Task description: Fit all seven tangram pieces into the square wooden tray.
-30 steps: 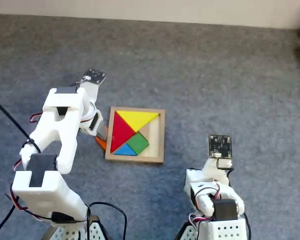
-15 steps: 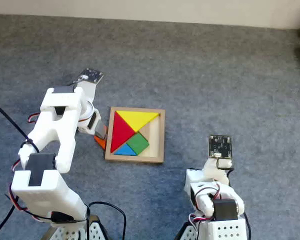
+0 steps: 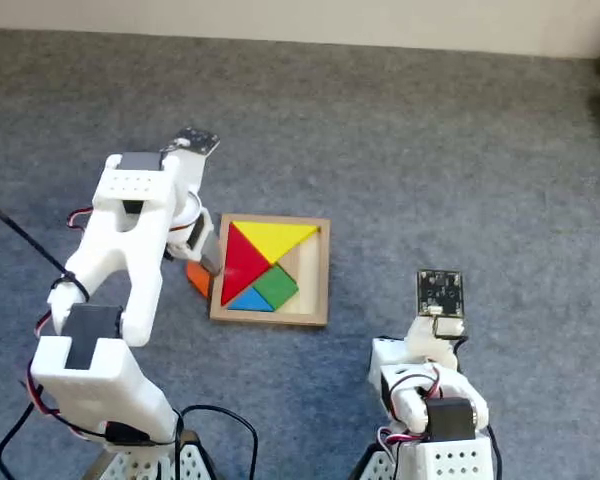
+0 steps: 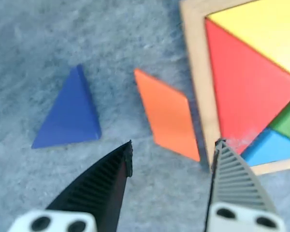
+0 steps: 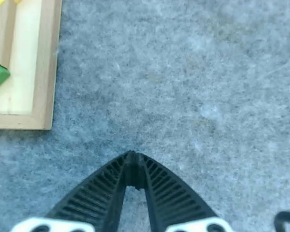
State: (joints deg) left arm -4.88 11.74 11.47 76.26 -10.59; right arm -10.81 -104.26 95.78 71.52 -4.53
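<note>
The square wooden tray (image 3: 323, 270) lies mid-table holding a yellow triangle (image 3: 273, 239), a red triangle (image 3: 242, 263), a green square (image 3: 276, 285) and a light blue triangle (image 3: 248, 299). An orange parallelogram (image 4: 168, 114) lies on the carpet just outside the tray's left edge (image 4: 197, 82), with a dark blue triangle (image 4: 69, 111) beyond it. My left gripper (image 4: 173, 151) is open, hanging over the orange piece, one finger near the tray rim. My right gripper (image 5: 131, 163) is shut over bare carpet near the tray's corner (image 5: 42, 118).
Grey carpet covers the table all around. The right arm's base (image 3: 427, 400) sits at the front right, the left arm (image 3: 110, 290) stretches along the tray's left side. The tray's right strip (image 5: 24, 63) shows bare wood.
The left arm has risen slightly, keeping its gripper over the orange parallelogram. The right arm has kept still.
</note>
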